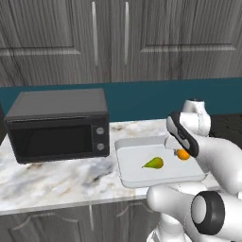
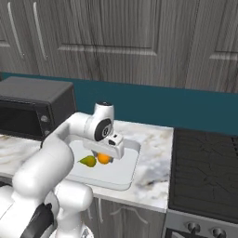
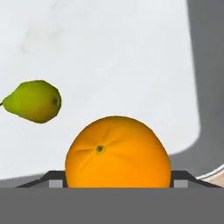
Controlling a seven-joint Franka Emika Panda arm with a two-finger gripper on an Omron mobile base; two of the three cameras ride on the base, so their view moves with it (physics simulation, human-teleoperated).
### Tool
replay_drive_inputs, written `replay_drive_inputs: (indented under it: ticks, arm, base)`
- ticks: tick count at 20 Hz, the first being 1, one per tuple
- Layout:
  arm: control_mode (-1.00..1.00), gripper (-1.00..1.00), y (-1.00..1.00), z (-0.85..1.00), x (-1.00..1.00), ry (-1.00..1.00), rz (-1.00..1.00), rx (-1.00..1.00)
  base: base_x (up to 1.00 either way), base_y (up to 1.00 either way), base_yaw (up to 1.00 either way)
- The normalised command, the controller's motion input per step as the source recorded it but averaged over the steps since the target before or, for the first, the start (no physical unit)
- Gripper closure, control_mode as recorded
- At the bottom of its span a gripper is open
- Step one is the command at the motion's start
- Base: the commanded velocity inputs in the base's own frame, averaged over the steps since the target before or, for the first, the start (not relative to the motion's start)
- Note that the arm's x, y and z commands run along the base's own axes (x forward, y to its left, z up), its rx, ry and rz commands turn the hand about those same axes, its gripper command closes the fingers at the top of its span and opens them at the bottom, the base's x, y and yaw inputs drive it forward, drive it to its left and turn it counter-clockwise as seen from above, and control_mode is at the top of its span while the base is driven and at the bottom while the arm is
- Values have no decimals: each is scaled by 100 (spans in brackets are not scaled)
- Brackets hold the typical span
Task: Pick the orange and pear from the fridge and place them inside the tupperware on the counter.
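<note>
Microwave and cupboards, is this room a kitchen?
Yes, it looks like a kitchen: a black microwave sits on a marbled counter, a dark stove stands beside it, and grey cabinets hang above.

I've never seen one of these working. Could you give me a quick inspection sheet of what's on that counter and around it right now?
Surface: white marbled counter.
Job's things: pear lying in the tupperware; orange between the finger tips over the tupperware.
Clutter: black microwave left of the tupperware.
Grippers: gripper shut on the orange.
Cables: nothing seen.
Surroundings: dark wood-grain cabinets, teal backsplash, dark stovetop to the right.
</note>
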Motion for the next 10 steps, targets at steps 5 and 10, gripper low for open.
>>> replay_drive_inputs:
  ticks: [5, 10]
  arm:
    - [-100, 100, -1, -39, 34, 18, 0, 0]
    - [-100, 100, -1, -40, 31, 18, 0, 0]
  base:
    - [0, 0, 0]
    - [0, 0, 0]
